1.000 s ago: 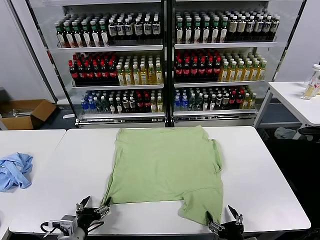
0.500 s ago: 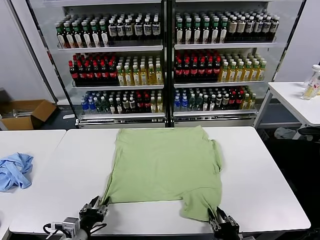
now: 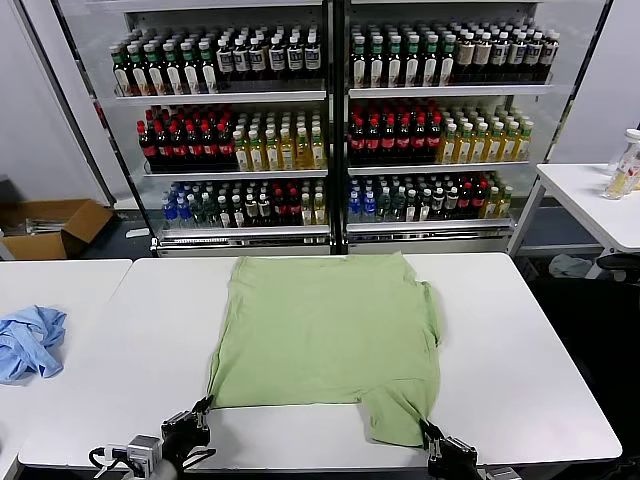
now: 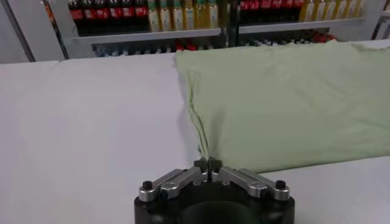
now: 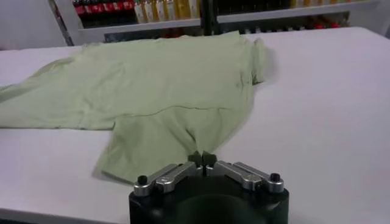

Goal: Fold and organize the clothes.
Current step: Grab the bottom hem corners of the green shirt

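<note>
The light green shirt (image 3: 325, 335) lies spread on the white table (image 3: 520, 380), with a folded flap hanging toward the near right corner. No collar, buttons or logo show. My left gripper (image 3: 203, 408) is shut on the shirt's near left corner; in the left wrist view (image 4: 208, 163) the jaws pinch the cloth edge (image 4: 201, 143). My right gripper (image 3: 428, 432) is shut on the near right flap; in the right wrist view (image 5: 202, 159) the jaws pinch the flap's tip (image 5: 183, 137).
A light blue garment (image 3: 28, 340) lies on the neighbouring table at the left. A drinks cooler (image 3: 330, 120) stands behind the table. A cardboard box (image 3: 50, 225) sits on the floor at far left. Another table with bottles (image 3: 625, 165) is at far right.
Both grippers closed from open onto the shirt's near corners; the shirt's near hem shifted slightly toward me.
</note>
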### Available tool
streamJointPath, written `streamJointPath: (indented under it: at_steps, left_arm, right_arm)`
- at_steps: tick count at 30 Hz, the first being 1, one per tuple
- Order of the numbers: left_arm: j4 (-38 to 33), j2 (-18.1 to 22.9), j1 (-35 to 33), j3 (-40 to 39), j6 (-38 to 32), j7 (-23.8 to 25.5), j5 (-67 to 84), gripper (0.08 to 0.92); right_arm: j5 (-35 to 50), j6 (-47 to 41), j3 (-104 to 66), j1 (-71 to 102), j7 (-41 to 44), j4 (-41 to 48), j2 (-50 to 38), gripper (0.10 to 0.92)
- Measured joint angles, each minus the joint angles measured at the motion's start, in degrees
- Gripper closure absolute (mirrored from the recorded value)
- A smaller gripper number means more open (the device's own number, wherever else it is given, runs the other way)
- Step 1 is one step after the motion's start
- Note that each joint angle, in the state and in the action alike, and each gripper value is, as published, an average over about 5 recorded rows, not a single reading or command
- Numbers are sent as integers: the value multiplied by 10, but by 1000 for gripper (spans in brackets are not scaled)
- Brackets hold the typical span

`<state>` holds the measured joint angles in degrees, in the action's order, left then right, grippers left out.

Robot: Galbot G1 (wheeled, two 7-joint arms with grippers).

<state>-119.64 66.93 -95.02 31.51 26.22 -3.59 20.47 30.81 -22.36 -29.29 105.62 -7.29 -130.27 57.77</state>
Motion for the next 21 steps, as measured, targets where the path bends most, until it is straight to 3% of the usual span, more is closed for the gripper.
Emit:
streamJointPath:
  at_steps: [21]
  left_arm:
    - [-104,-33,-155,31,-5,-17,-10,918]
  right_arm:
    - [-17,-28,-94,123,18,-122,-15,919]
